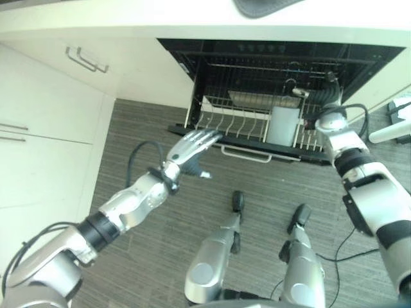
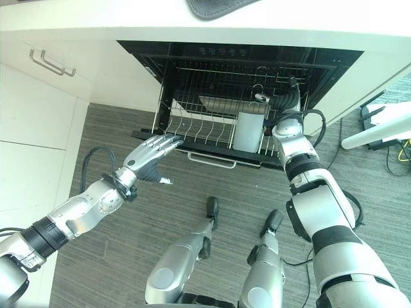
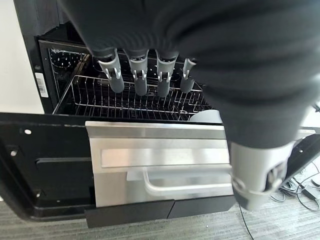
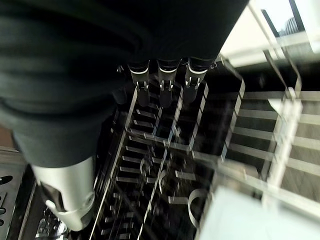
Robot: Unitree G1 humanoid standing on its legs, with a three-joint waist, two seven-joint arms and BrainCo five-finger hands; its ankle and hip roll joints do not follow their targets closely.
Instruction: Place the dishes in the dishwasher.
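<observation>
While the wire rack (image 1: 244,119) is pulled out of the black dishwasher (image 1: 282,58), a pale rectangular container (image 1: 282,125) is seen standing in it. The left hand (image 1: 189,151) is held before the rack, fingers (image 3: 141,82) straight and empty. The right hand (image 4: 165,85) is held over the rack, fingers straight.

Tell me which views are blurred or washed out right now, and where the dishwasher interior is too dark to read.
Right wrist view: the wire dish rack is smeared by blur, with blown-out white at one corner. Left wrist view: fairly sharp, soft glare on the brushed steel drawer front. Left eye view: the black dishwasher cavity is deep in shadow, and the right robot hand is lost in it; the left robot hand is well lit.
</observation>
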